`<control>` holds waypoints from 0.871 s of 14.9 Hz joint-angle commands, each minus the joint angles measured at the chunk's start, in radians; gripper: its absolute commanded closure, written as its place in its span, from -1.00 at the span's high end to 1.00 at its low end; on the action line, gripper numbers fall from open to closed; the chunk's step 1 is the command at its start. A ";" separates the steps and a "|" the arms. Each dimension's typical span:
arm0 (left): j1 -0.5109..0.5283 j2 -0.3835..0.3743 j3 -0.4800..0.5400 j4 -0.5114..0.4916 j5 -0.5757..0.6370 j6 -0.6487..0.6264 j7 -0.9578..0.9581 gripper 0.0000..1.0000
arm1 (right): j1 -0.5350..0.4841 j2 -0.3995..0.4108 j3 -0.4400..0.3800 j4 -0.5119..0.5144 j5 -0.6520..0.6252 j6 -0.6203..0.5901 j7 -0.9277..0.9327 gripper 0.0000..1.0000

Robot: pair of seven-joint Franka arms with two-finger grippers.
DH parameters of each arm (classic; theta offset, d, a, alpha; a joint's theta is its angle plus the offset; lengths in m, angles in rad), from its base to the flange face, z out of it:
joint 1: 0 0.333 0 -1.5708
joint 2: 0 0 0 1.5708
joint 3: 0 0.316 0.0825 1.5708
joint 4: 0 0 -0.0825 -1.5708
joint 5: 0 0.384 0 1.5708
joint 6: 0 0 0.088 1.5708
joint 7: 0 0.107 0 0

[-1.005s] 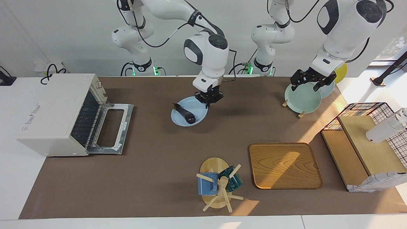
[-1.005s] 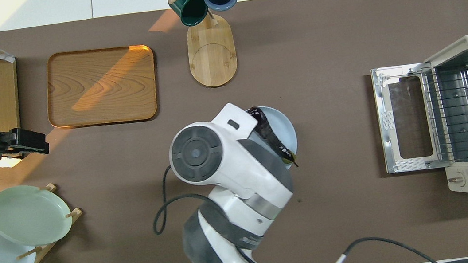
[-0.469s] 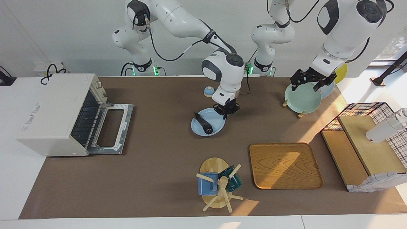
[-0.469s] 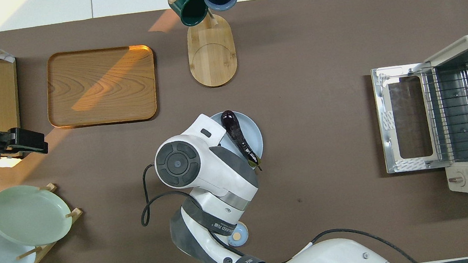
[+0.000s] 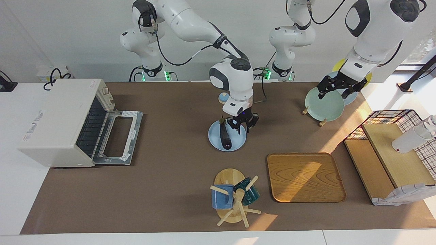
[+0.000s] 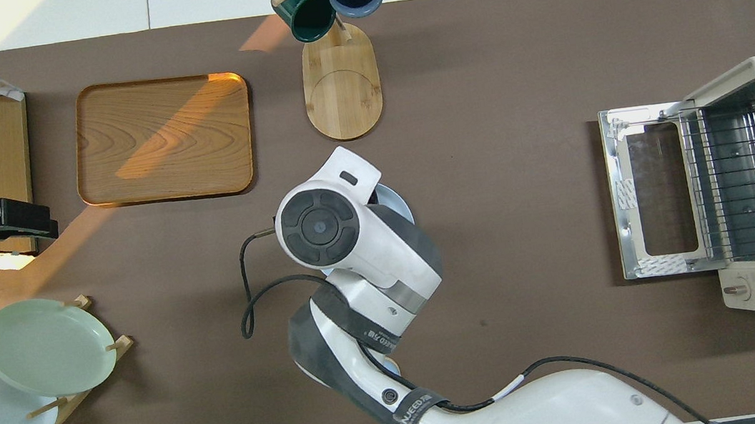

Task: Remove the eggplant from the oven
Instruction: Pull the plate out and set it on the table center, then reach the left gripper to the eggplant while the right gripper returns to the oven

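Note:
The dark purple eggplant (image 5: 224, 136) lies on a light blue plate (image 5: 238, 141) that rests on the brown mat mid-table. My right gripper (image 5: 243, 125) is just above the plate's rim farthest from the oven, fingers spread, holding nothing. In the overhead view the right arm covers the eggplant and only a sliver of the plate (image 6: 396, 202) shows. The off-white oven (image 5: 58, 115) stands at the right arm's end with its door (image 5: 119, 136) dropped open and its wire rack (image 6: 738, 186) bare. My left gripper (image 5: 337, 92) hangs open beside the wire basket and waits.
A mug tree (image 5: 233, 199) with two mugs and a wooden tray (image 5: 305, 177) stand farther from the robots than the plate. A rack with a green plate (image 5: 323, 103) and a wire basket (image 5: 395, 117) with wooden boards are at the left arm's end.
My right gripper carried the plate with the eggplant away from the oven's end toward mid-table, set it down and opened. The eggplant turned lengthwise. The left arm shifted slightly.

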 commanded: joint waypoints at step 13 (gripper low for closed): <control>-0.299 0.115 -0.015 -0.091 -0.119 0.322 -0.184 1.00 | -0.436 -0.374 0.003 -0.563 -0.182 -0.152 -0.271 -1.00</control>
